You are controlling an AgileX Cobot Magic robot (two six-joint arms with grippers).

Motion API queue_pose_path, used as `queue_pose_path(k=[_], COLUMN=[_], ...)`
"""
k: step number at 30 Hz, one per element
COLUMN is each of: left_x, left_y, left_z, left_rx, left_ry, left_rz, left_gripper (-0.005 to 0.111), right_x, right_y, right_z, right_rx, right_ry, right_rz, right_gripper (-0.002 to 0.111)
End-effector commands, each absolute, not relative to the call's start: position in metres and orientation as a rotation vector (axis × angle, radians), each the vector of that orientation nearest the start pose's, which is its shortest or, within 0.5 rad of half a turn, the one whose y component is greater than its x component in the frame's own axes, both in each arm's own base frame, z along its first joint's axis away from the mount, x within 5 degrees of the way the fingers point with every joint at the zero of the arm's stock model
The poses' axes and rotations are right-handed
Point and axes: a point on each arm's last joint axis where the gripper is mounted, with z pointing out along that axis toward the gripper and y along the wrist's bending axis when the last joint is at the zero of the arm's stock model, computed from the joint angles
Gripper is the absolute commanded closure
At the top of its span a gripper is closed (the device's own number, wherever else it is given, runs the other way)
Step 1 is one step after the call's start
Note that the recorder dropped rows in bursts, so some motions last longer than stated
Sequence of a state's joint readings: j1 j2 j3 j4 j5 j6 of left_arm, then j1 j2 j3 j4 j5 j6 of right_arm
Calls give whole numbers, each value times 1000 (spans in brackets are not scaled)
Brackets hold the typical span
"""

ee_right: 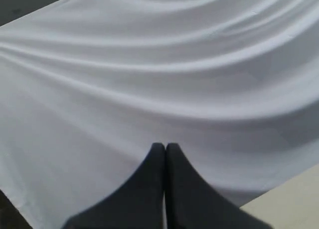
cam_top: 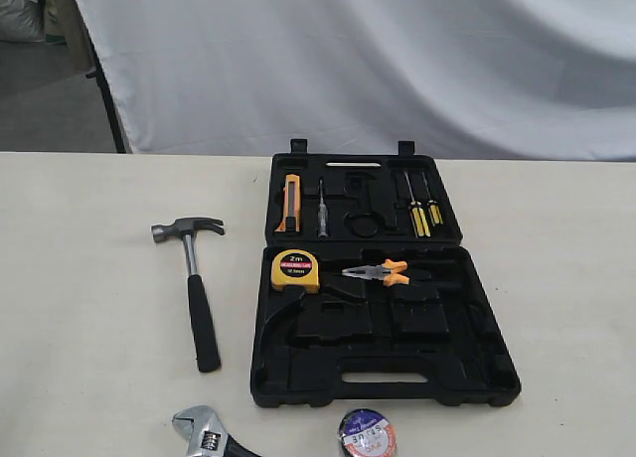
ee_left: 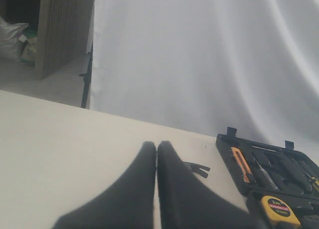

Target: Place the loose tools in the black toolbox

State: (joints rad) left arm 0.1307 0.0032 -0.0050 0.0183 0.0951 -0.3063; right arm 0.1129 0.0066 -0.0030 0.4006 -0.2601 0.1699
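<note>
The black toolbox [cam_top: 477, 338] lies open in the middle of the table, and its far half shows in the left wrist view [ee_left: 227, 147]. To its left rests the claw hammer [cam_top: 196, 288], head away from me; only its claw [ee_left: 197, 168] peeks past my fingers. At the front edge are the adjustable wrench [cam_top: 204, 432] and the dark tape roll [cam_top: 366, 434], both partly cut off. My left gripper [ee_left: 157, 145] is shut and empty above the table. Facing the white backdrop, my right gripper [ee_right: 165, 147] is shut and empty. Neither gripper appears in the exterior view.
Inside the toolbox sit a yellow tape measure [cam_top: 295, 269], orange-handled pliers [cam_top: 381, 272], an orange utility knife [cam_top: 290, 202] and yellow-handled screwdrivers [cam_top: 425, 217]. A white cloth backdrop [cam_top: 378, 60] hangs behind the table. Bare beige tabletop [cam_top: 79, 278] extends to the left.
</note>
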Motion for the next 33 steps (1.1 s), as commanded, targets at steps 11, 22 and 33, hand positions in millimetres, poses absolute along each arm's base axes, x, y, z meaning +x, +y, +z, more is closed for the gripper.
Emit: queue_pose_path(k=[11,22,33], left_x=[55,55,55], left_y=[9,9,9], left_z=[208,208,208], left_rx=[-346,-346,-346], left_ry=[1526,1526,1526], left_rz=[-103,-103,-103], left_gripper=[106,106,106], right_x=[80,167,178], right_y=[7,37,98], right_z=[235,193,186], right_rx=[278,327,-56], right_ry=[1537,2189,2169], right_rz=[438,391,480], right_gripper=[109,109,109])
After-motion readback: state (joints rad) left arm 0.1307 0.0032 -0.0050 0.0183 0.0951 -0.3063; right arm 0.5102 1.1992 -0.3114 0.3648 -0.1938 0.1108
